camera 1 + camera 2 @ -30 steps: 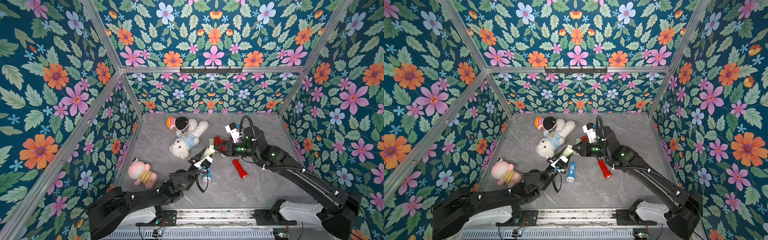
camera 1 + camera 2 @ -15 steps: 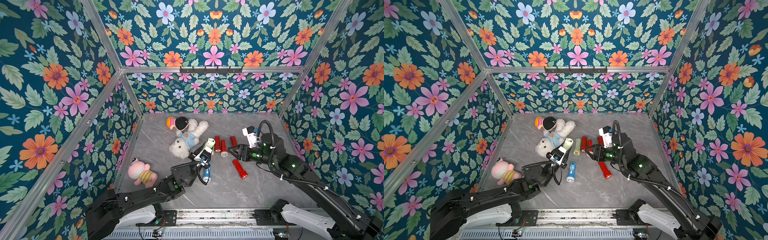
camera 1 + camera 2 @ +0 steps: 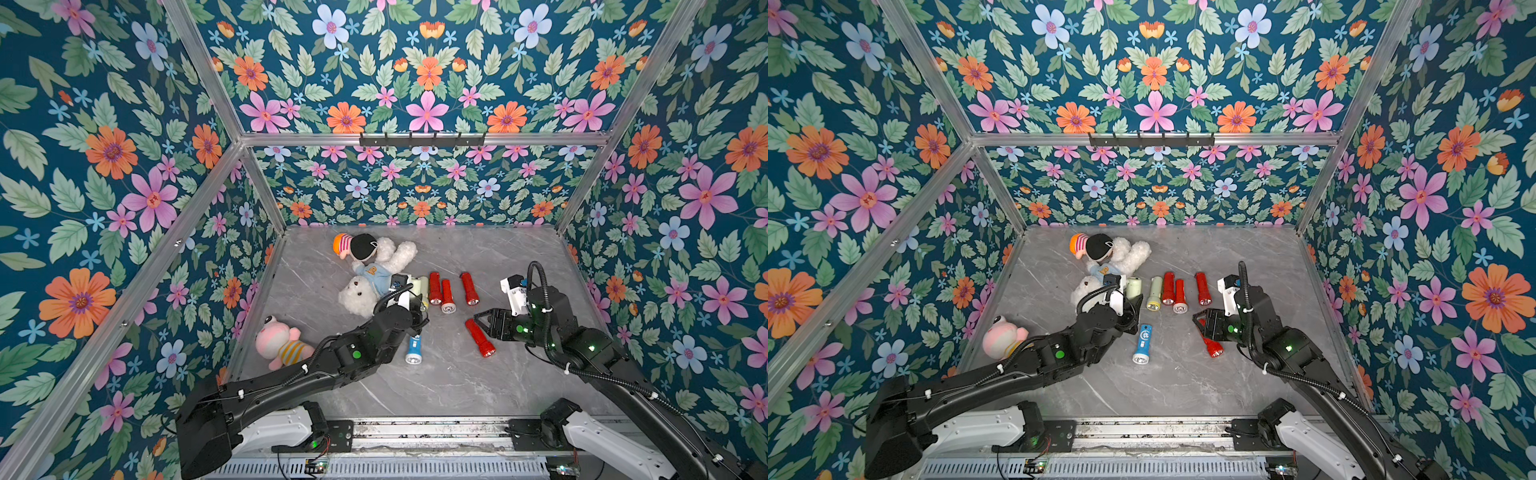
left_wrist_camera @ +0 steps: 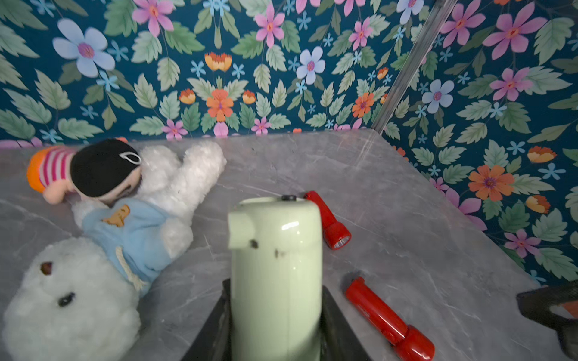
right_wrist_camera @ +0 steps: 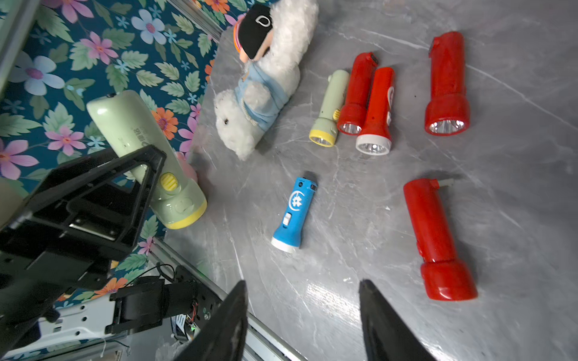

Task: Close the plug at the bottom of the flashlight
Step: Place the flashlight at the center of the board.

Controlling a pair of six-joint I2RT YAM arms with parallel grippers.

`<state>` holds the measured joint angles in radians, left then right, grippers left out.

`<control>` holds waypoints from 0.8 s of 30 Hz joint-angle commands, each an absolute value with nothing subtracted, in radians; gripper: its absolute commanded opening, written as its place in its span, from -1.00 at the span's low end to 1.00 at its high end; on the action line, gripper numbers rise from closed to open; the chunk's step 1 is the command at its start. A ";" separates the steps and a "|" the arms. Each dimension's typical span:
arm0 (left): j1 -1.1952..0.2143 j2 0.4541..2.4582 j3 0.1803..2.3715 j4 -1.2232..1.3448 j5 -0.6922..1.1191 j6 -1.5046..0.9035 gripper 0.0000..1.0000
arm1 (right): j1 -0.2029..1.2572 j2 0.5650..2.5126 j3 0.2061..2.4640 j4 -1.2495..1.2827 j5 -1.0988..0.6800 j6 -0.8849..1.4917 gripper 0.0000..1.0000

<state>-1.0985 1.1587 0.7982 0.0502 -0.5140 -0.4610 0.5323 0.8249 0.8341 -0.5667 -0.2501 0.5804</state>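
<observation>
**A:** How do the arms sit in both top views?

**B:** The left arm reaches from the near left toward the middle of the grey table (image 3: 457, 386). The left gripper (image 3: 1130, 309) is clamped on the pale green flashlight (image 3: 1133, 287), which is lifted just right of the white plush bear (image 3: 361, 297) with its tail pointing far. The right arm comes in from the near right with a bent elbow. The right gripper (image 3: 481, 323) hangs with its jaws apart and empty over the far end of a lone red flashlight (image 3: 480, 340). A pink plush (image 3: 278, 343) crowds the left edge, while the near strip of table lies bare.

**A:** And the left wrist view?

**B:** The pale green flashlight fills the middle, pinched between two black fingers (image 4: 215, 325). Its rounded tail faces away, with a small dark piece on the rim. I cannot tell whether the plug sits flush. Open table runs beyond it to the far wall.

**A:** The right wrist view?

**B:** The right fingertips (image 5: 231, 312) stand wide apart with only table between them. The left gripper holds the green body beside the yellow switch, and the yellow lens ring tilts downward. The lone red flashlight shows a grey plug (image 5: 444, 182) sticking out of its tail. A blue flashlight (image 5: 294, 212) lies between the arms. Farther off, a small green flashlight (image 5: 328, 109) and three red flashlights (image 5: 375, 106) lie in a row.
</observation>
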 commanded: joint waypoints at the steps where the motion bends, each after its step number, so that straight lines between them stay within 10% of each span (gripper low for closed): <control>1: -1.119 1.221 0.836 -0.041 -0.450 -0.654 -1.00 | 0.525 0.814 0.815 -0.579 -0.233 0.550 0.18; 24: -1.130 1.647 0.922 -0.065 -0.249 -1.029 -1.00 | 0.382 0.790 0.732 -0.585 -0.374 0.451 0.22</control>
<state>-1.1431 1.6379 0.9360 -0.1162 -0.2695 -0.9867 0.3897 0.7895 0.7315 -0.5804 -0.3359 0.4751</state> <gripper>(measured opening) 0.390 0.609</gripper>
